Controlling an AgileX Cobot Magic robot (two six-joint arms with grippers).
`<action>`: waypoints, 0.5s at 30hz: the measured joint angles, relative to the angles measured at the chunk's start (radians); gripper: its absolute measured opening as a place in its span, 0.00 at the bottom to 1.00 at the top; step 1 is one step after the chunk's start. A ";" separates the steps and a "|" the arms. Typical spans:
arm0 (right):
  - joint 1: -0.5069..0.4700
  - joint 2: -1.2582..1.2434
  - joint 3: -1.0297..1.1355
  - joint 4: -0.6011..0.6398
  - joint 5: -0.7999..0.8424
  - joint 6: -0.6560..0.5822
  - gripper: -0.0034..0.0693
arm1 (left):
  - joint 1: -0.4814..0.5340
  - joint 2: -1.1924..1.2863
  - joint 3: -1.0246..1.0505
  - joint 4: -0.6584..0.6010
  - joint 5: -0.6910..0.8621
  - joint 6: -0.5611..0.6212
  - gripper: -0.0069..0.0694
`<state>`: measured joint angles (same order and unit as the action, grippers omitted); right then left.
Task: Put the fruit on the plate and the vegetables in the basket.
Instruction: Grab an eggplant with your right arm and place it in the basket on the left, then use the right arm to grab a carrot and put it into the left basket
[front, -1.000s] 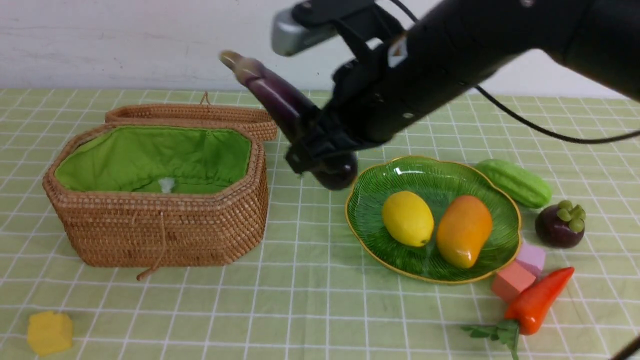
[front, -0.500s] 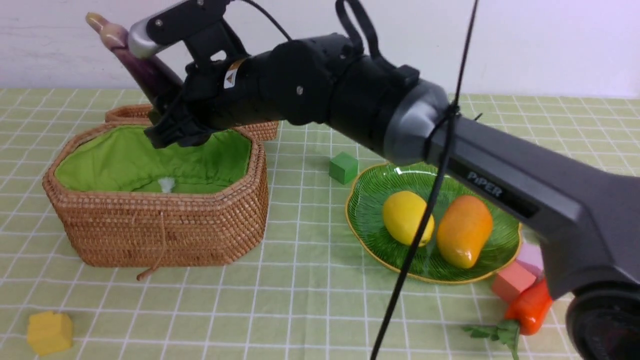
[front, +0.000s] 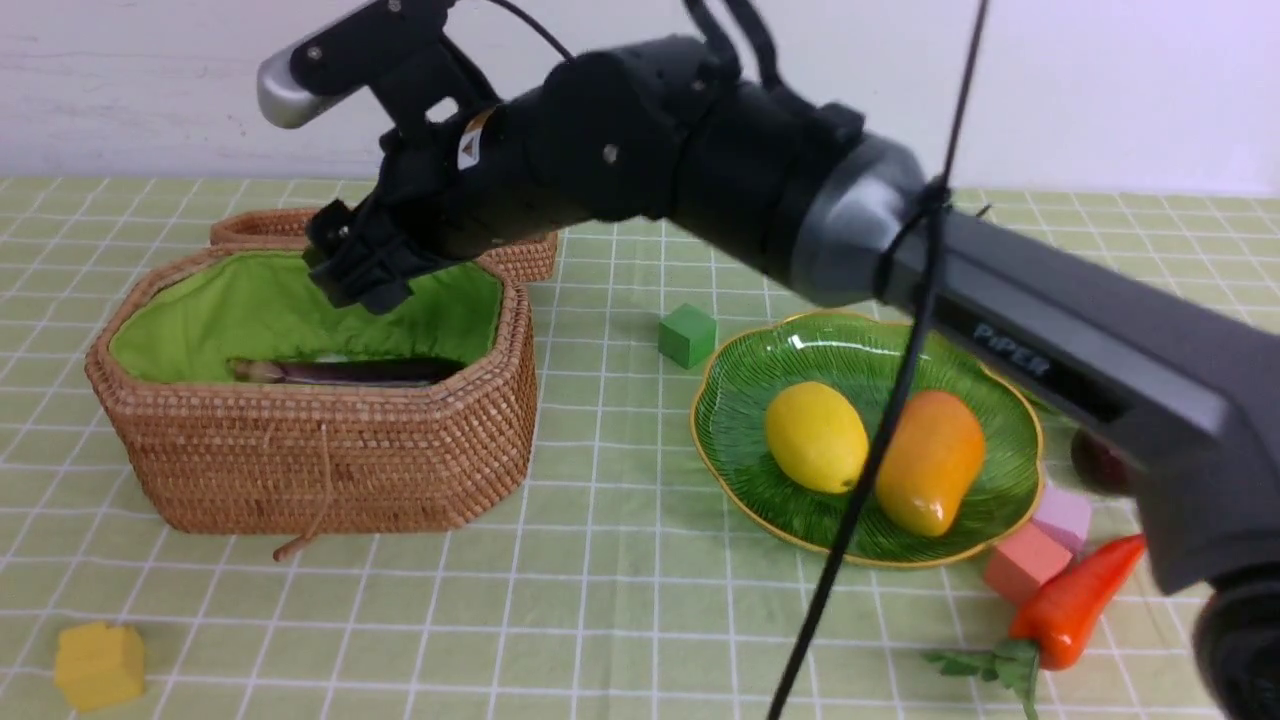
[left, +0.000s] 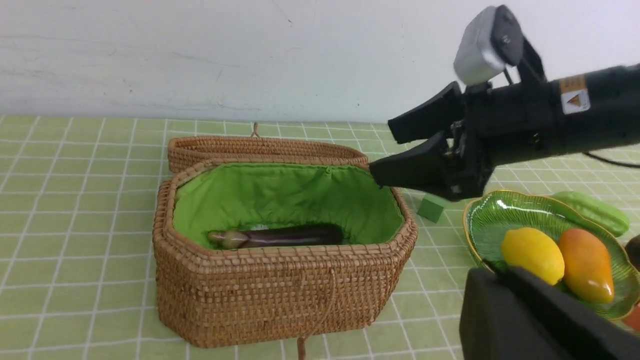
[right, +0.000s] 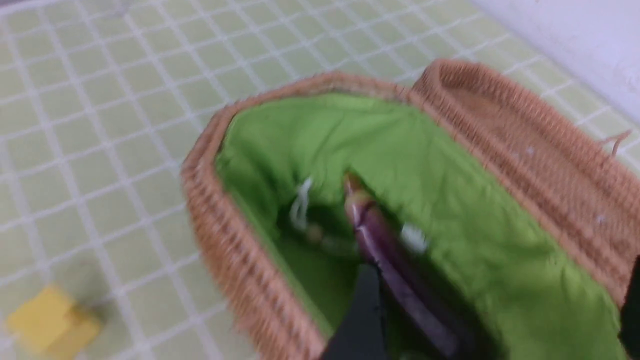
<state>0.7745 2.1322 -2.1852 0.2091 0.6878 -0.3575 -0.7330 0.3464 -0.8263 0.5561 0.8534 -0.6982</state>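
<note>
The dark purple eggplant (front: 350, 372) lies flat inside the green-lined wicker basket (front: 300, 450). My right gripper (front: 350, 265) hangs open just above it, over the basket's far side, with nothing between its fingers; the left wrist view shows those jaws spread (left: 387, 152). The lemon (front: 815, 437) and the mango (front: 930, 462) rest on the green plate (front: 740, 400). The carrot (front: 1075, 600) lies in front of the plate's right side. My arm mostly hides the mangosteen (front: 1095, 465). The light green gourd (left: 592, 212) lies behind the plate. My left gripper (left: 492, 274) is shut and empty, high above the table.
A green cube (front: 687, 335) sits between basket and plate. A yellow cube (front: 98, 665) lies at the near left. Two pink cubes (front: 1020, 562) crowd the plate's near right rim. The basket lid (front: 260, 225) lies open behind it. My right arm spans the table above the plate.
My right arm swung left from beside the plate to over the basket carrying the eggplant. Its jaws then opened, and the eggplant now lies in the basket.
</note>
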 joint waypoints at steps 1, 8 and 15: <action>-0.001 -0.035 0.000 -0.011 0.076 0.013 0.80 | 0.000 0.000 0.000 -0.014 0.000 0.011 0.10; -0.002 -0.258 0.000 -0.176 0.539 0.122 0.29 | 0.000 0.000 0.000 -0.225 -0.016 0.230 0.10; -0.027 -0.435 0.202 -0.295 0.566 0.292 0.03 | 0.000 0.000 0.000 -0.537 -0.015 0.526 0.10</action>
<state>0.7474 1.6968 -1.9831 -0.0864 1.2534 -0.0658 -0.7330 0.3464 -0.8263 0.0195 0.8388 -0.1725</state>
